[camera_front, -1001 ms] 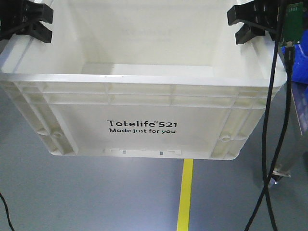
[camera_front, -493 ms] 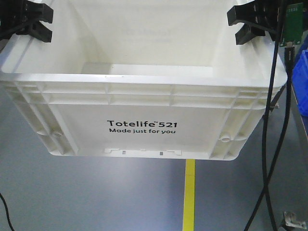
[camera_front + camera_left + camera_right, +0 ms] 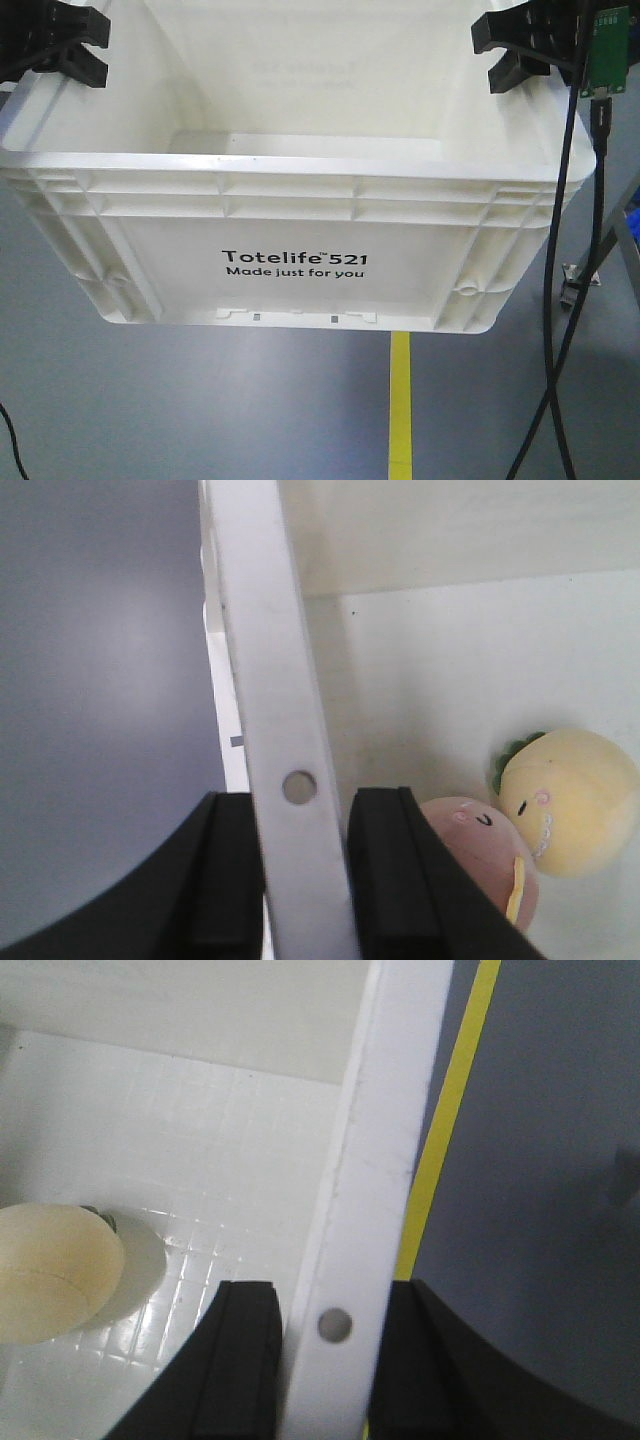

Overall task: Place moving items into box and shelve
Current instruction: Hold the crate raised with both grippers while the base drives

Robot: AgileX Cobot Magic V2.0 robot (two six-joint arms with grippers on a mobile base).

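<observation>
1. While the left claw [image 3: 305, 880] clamps the box [image 3: 260, 630] by its left rim, gripping from both sides (a small hole [image 3: 298, 786] sits just above), the right claw [image 3: 330, 1360] pinches the right rim likewise.
2. Box hangs over grey floor [image 3: 200, 400] with a yellow line [image 3: 401, 400].
3. Inside, pink toy [image 3: 485, 855] touches yellow toy [image 3: 575, 800], near the left wall.

The left gripper [image 3: 305, 880] is closed on the box [image 3: 300, 250] rim, with one of its black fingers [image 3: 225, 880] on each side of the wall. The right gripper [image 3: 322, 1370] pinches the other side's rim the same way. Both point down.
</observation>
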